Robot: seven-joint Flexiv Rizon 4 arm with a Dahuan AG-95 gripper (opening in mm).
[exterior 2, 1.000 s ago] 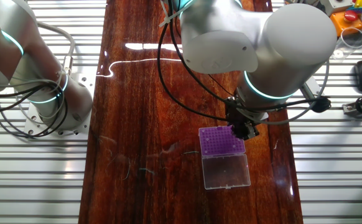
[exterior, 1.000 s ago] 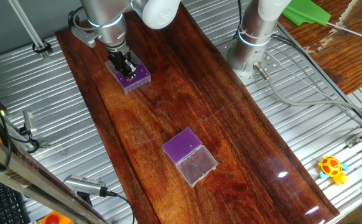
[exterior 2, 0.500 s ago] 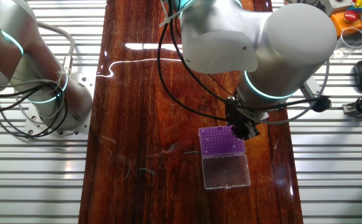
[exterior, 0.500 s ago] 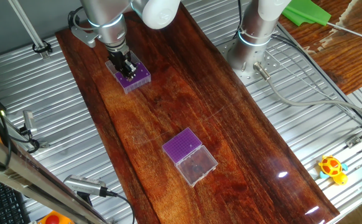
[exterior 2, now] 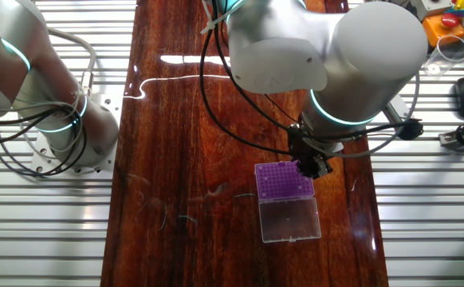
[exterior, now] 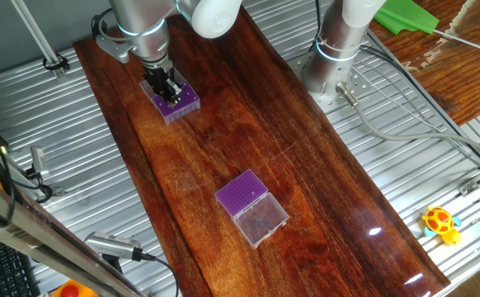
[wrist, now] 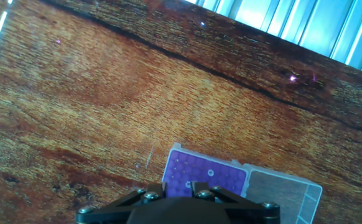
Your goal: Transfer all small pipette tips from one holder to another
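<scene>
A purple tip holder [exterior: 176, 102] with a clear hinged lid stands at the far end of the wooden table. My gripper [exterior: 170, 89] is right down over its top, and it also shows in the other fixed view [exterior 2: 307, 166] at the upper right corner of that holder [exterior 2: 281, 182]. In the hand view the holder [wrist: 207, 177] lies just ahead of my fingers [wrist: 148, 189], with a few pale tips showing in its holes. The fingers stand close together; whether they grip a tip is hidden. A second purple holder [exterior: 243, 192] with its clear lid [exterior: 262, 219] open sits mid-table.
The near holder's clear lid [exterior 2: 291, 220] lies open toward the table edge. A second robot's base [exterior: 332, 58] stands on the ribbed metal bench to the right of the table. A yellow toy [exterior: 440, 223] lies at the far right.
</scene>
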